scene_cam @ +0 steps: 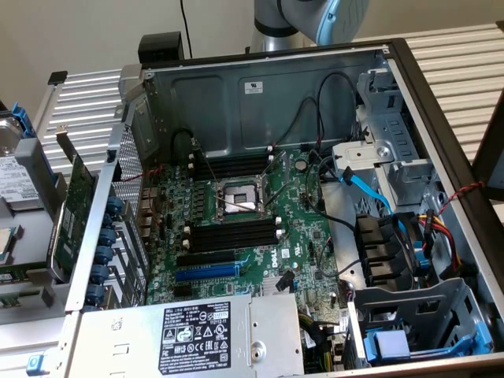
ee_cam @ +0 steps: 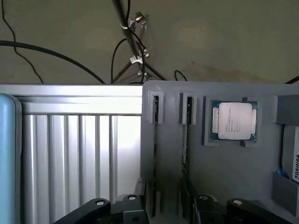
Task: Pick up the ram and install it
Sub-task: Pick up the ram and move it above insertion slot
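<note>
Spread wide, the fingers [ee_cam: 128, 207] hang over the ram [ee_cam: 188, 140], which stands on edge in a grey tray [ee_cam: 224, 177] between them, nearer one finger; closing off-centre could snag the slot wall and tilt it.

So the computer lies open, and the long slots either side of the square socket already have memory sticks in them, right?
Not quite. The computer case does lie open, but the exterior view shows the long slots beside the square socket bare and black. The memory sticks stand edge-on in the grey tray, as the wrist view shows.
</note>
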`<act>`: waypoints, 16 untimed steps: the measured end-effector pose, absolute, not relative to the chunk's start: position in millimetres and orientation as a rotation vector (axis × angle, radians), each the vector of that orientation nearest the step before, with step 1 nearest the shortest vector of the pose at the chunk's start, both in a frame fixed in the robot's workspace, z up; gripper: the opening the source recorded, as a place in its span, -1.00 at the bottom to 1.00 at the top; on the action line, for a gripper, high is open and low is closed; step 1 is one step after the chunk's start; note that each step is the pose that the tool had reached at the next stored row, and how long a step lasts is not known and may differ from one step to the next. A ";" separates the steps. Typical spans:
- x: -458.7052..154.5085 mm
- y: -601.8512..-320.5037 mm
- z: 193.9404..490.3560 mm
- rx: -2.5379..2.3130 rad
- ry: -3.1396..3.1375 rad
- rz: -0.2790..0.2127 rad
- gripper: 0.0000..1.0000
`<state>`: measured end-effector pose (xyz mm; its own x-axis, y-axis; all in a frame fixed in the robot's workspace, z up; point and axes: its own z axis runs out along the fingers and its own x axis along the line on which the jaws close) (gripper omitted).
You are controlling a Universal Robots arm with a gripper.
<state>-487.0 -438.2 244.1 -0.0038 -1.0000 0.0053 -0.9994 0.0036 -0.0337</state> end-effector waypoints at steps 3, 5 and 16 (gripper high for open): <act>-486.2 -442.1 239.3 -2.196 2.207 -0.030 -0.15; -485.1 -443.1 236.0 -2.192 2.204 -0.023 -0.15; -477.3 -445.2 223.9 -2.204 2.218 0.023 -0.15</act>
<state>-477.3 -445.2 223.9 -0.0063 -0.9998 -0.0208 -1.0000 0.0063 0.0000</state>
